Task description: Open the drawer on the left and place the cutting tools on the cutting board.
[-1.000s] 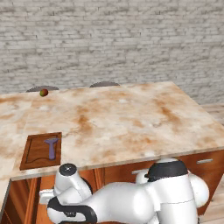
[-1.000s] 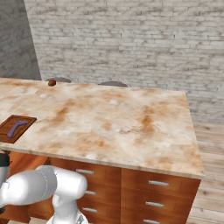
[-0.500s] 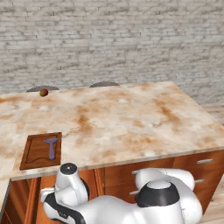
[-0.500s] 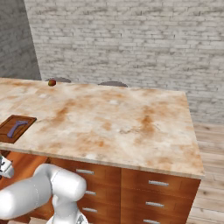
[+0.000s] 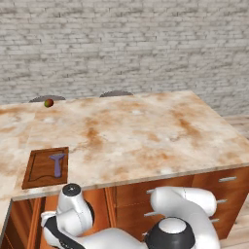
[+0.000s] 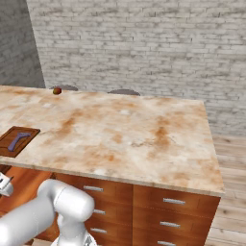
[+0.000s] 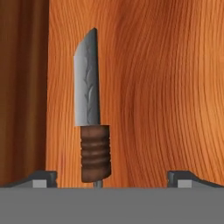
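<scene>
Grainy orange wood underlies a grey-bladed knife (image 7: 89,118) with ribbed brown handle.

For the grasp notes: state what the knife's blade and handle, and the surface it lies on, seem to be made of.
The knife: the blade looks like dull grey metal with a mottled, matte face; the handle seems to be dark brown wood, ribbed in rings, though it could be moulded plastic. The drawer floor under it looks like smooth orange-brown wood, going by its curved grain lines.
</scene>
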